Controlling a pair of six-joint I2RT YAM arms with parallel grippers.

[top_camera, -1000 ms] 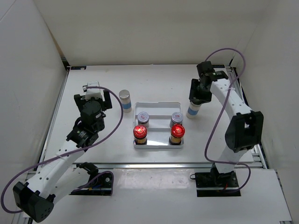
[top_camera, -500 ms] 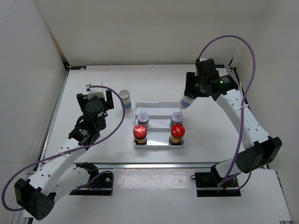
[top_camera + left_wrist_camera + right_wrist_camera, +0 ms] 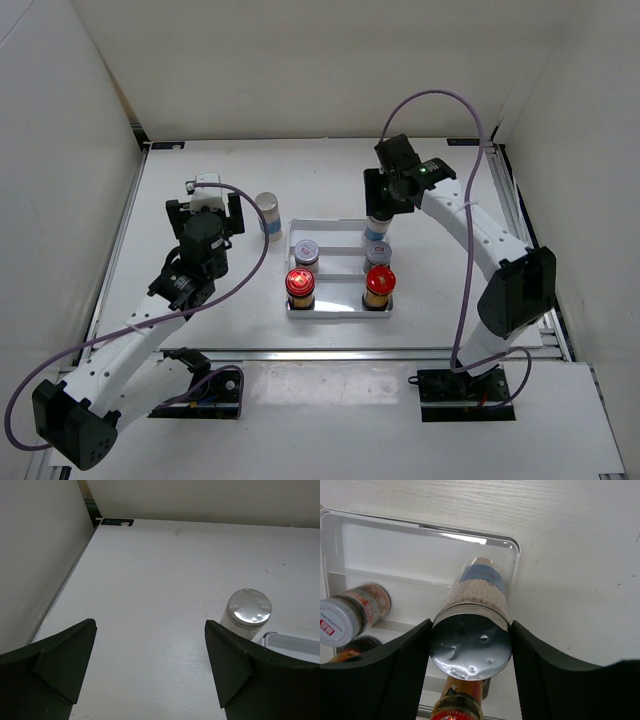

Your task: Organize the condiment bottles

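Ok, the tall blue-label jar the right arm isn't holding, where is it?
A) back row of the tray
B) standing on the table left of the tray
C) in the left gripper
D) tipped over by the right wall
B: the free tall jar stands upright on the table beside the white tray, on its left side, ahead of the open left gripper; the right gripper holds the other tall jar.

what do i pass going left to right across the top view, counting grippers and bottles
left gripper → tall bottle on the table → left red-capped jar → right red-capped jar; silver-lidded jars, held bottle and right gripper overlap these, so skipped
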